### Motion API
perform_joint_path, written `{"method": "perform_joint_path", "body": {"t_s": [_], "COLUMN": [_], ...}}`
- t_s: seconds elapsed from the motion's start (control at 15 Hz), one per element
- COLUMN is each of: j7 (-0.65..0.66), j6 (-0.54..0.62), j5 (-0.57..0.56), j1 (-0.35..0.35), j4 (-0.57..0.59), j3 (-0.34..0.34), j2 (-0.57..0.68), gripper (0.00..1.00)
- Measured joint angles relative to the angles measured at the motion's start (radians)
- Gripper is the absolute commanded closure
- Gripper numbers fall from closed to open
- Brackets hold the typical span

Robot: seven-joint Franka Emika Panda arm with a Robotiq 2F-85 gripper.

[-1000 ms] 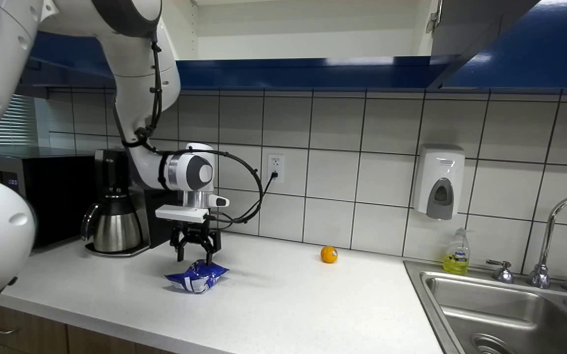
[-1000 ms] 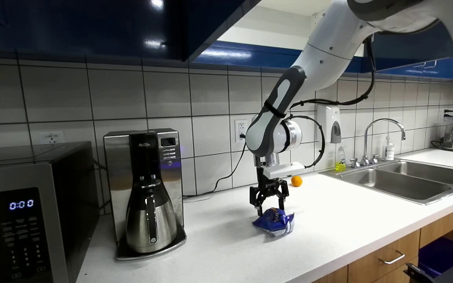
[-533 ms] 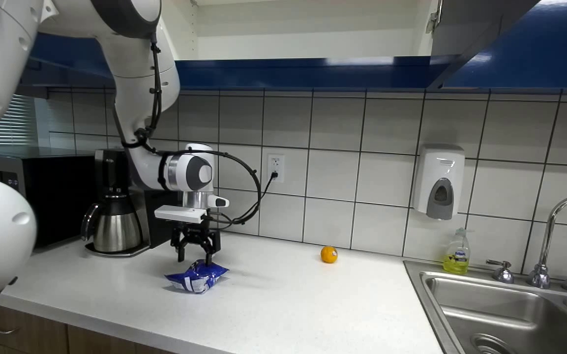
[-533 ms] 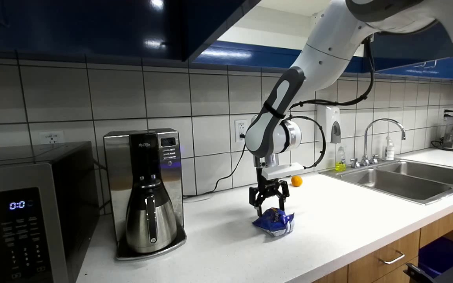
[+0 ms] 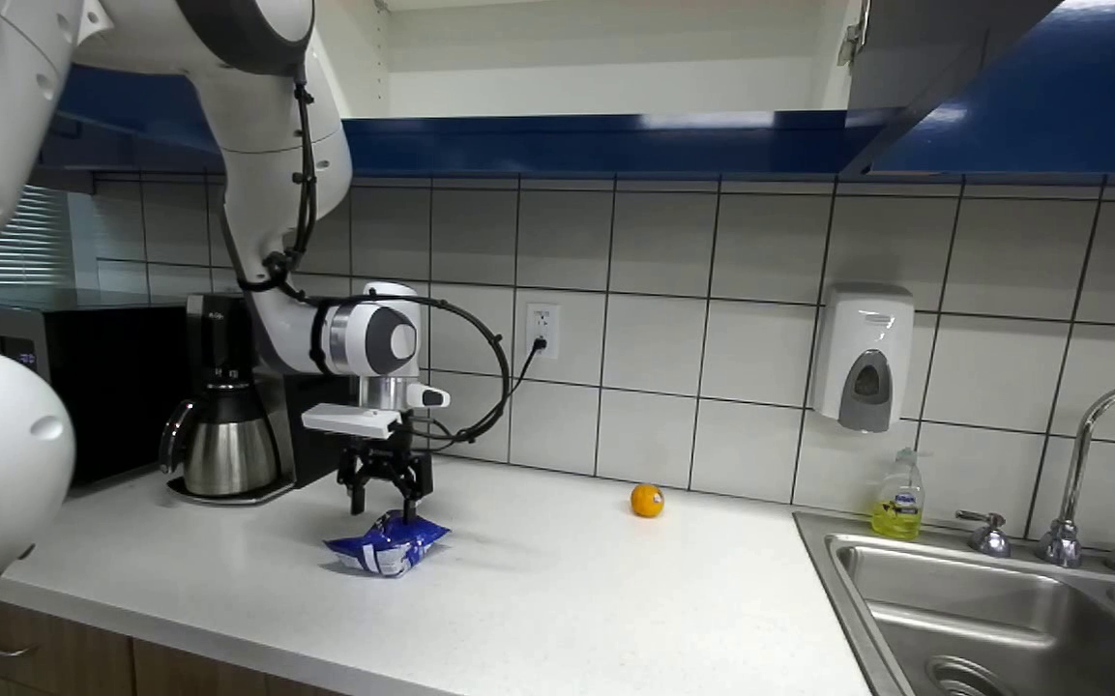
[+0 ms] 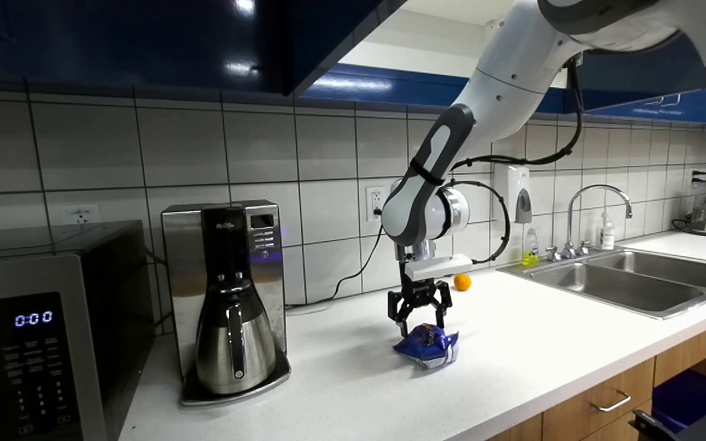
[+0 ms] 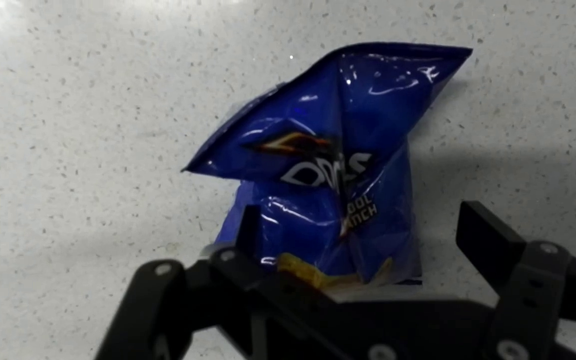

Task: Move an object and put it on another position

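Observation:
A shiny blue chip bag (image 5: 389, 547) lies on the white counter, also visible in an exterior view (image 6: 428, 346). In the wrist view the bag (image 7: 317, 210) shows white lettering, with its pointed top seam away from the gripper. My black gripper (image 5: 383, 512) hangs pointing down just over the bag, seen also in an exterior view (image 6: 422, 329). In the wrist view the gripper (image 7: 360, 215) is open; one finger overlaps the bag's left edge and the other stands over the counter right of it. Whether a finger touches the bag cannot be told.
An orange (image 5: 647, 500) sits near the tiled wall. A coffee maker (image 6: 230, 306) and a microwave (image 6: 52, 324) stand on the counter. A steel sink (image 5: 982, 619), a soap bottle (image 5: 898, 498) and a faucet (image 5: 1084, 464) are at the far end. Blue cabinets (image 6: 144, 49) hang above.
The wrist has turned very slightly, so the white camera mount has shifted a little left in both exterior views. The bag and orange have not moved. The gripper stays open.

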Motion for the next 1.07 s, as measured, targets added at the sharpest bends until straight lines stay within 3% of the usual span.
{"method": "perform_joint_path", "body": {"t_s": [0.73,0.8,0.87,1.07], "j7": [0.033,0.037,0.040,0.042], "j6": [0.000,0.000,0.000,0.000], "j5": [-0.017,-0.019,-0.020,-0.020], "j1": [0.014,0.015,0.016,0.018], "j4": [-0.011,-0.013,-0.015,-0.021], "j3": [-0.004,-0.005,-0.005,-0.006], "j2": [0.000,0.000,0.000,0.000], "gripper": [0.00,0.25,0.28,0.51]}}
